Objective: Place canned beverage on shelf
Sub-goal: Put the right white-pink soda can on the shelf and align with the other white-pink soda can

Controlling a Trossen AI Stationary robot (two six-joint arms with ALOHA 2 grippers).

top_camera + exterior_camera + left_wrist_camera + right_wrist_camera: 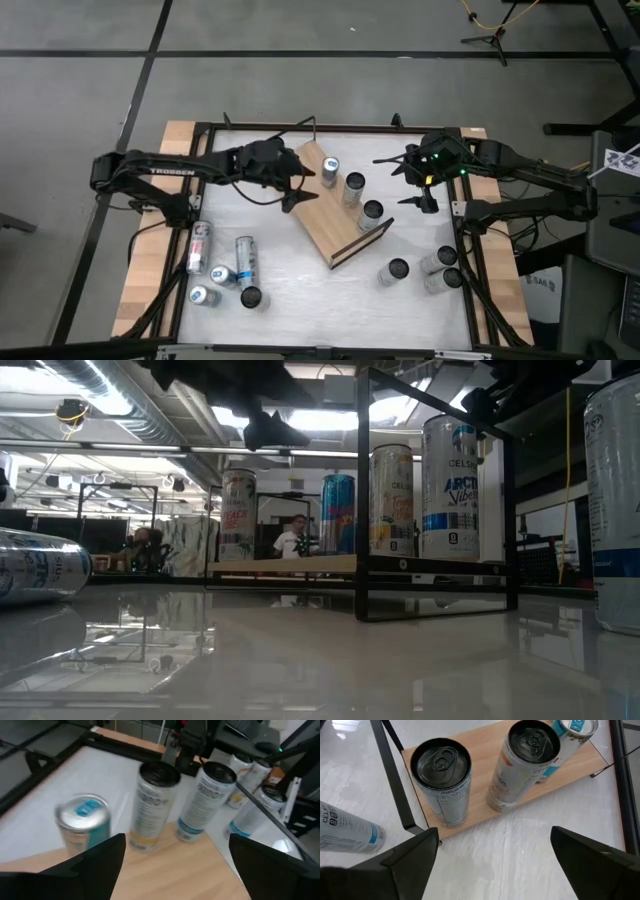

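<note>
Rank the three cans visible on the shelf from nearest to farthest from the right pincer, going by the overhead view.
From the right pincer, open beside the shelf:
1. Dark-topped can, at the shelf's railed end nearest the front.
2. Middle can.
3. Blue-topped can, at the shelf's far end, beside the left pincer.

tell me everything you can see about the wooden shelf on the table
The shelf is a long rectangular light-brown wooden board with thin black wire rails at its short ends. It stands raised above the white table, turned diagonally, between the two arms. Three cans stand upright in a row along one long edge; a fourth stands at the far end, under the left arm. Neither gripper touches it.
</note>
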